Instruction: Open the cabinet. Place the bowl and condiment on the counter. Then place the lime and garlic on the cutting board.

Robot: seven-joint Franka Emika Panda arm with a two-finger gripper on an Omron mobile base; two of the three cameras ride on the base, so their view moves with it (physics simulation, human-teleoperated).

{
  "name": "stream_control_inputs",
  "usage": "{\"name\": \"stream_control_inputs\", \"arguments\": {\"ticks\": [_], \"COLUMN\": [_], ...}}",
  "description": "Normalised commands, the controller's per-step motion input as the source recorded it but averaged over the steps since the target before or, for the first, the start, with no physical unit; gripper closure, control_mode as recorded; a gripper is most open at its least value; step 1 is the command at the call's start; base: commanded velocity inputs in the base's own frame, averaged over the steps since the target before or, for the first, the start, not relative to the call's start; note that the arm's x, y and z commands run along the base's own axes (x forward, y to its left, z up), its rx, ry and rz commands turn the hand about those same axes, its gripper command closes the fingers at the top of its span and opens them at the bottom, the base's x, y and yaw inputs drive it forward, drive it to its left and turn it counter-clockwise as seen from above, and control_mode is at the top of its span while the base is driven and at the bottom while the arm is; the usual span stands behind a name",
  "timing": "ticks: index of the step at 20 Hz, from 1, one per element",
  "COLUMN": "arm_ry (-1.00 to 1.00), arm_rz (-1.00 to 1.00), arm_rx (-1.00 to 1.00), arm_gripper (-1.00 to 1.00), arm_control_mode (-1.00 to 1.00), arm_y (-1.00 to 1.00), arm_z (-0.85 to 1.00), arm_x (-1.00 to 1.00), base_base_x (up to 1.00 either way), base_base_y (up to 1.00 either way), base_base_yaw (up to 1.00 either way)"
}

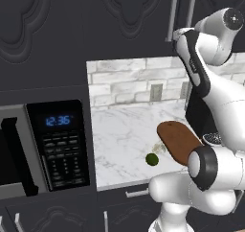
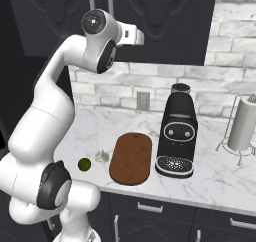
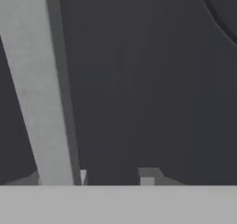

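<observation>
Charcoal cabinet point(image 2: 165, 21), wall-mounted above worktop point(image 2: 220, 171), doors closed. Rigid, hinged; likely swings stiffly. Grasp point: silver bar handle point(image 3: 44, 89), smooth, possibly slippery. Gripper point(image 3: 115, 174) at handle; fingers' closure indeterminate.

The arm rises from the base, folds at the elbow and reaches upward and forward, wrist raised high. The gripper point(image 3: 115, 176) points straight ahead at close range. Its jaws stand partly apart; whether they grip anything cannot be determined.
</observation>
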Motion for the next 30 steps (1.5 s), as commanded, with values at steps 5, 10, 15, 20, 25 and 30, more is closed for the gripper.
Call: {"name": "stream_control_inputs", "arguments": {"ticks": [5,10,15,20,25,30], "arm_ry": [-0.08,0.02,0.10,0.09,0.03,0.00], "arm_rz": [-0.13,-0.14,-0.14,-0.12,-0.07,0.00], "arm_rx": [0.00,0.04,0.10,0.12,0.05,-0.08], "arm_gripper": [1.00,1.00,1.00,1.00,-1.00,-1.00], "arm_control_mode": [-1.00,-1.00,-1.00,-1.00,-1.00,-1.00], "arm_y": [-0.50,-0.60,-0.79,-0.96,-0.75,0.25], "arm_z": [0.07,0.43,0.41,0.28,0.07,0.09], "arm_x": [-0.94,-1.00,-1.00,-1.00,-1.00,-0.99], "base_base_x": [0.00,0.00,0.00,0.00,0.00,0.00], "base_base_y": [0.00,0.00,0.00,0.00,0.00,0.00], "base_base_yaw": [0.00,0.00,0.00,0.00,0.00,0.00]}}
